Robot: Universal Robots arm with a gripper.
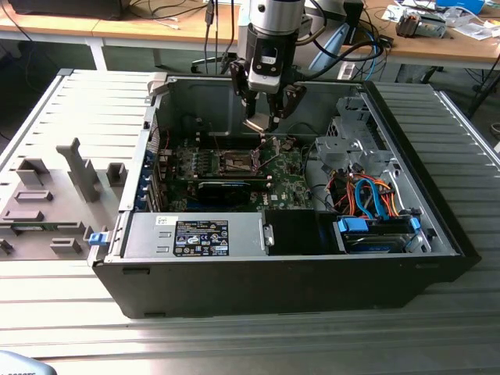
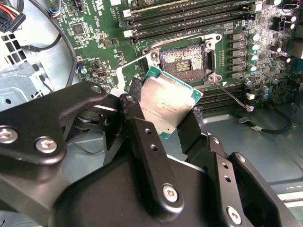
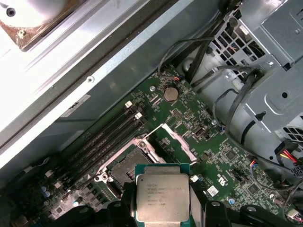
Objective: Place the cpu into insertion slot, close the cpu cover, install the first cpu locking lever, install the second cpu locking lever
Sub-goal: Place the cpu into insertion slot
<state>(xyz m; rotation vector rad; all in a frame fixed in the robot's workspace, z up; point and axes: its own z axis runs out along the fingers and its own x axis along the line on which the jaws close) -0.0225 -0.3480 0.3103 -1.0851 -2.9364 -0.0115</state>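
Step in hand: placing the cpu [image 2: 168,106] into the slot [image 2: 182,64]; judged early, as the cpu is not yet seated.
Pincer state: the pincer [image 2: 163,118] is closed on the cpu, one finger on each of two opposite edges.
Cpu location: held in the air inside the open case [image 1: 437,226], above the green board [image 3: 227,165] and near the slot, touching nothing but the fingers.
Slot state: bare, dark contact field exposed.
Cover state: the cover [image 3: 177,142] stands hinged up at one side of the slot, leaving the opening free.
Lever: one thin wire lever [image 2: 229,97] lies swung out beside the slot, unlatched.
Cpu facing: the metal lid shows to both wrist views, so the contact side faces the board. The plate looks close to level in the exterior view.
Long axis: none to speak of; the plate is square. In both wrist views its edges appear turned out of line with the slot's rim, though viewing angle may account for part of this.
Method: square the edges to the rim and match the corner mark. Keep the plate flat and centred, lower it straight, and do not slide it across the contacts. Keep clear of the raised cover and the lever.
Risk: a tilted or offset descent could bend contacts.
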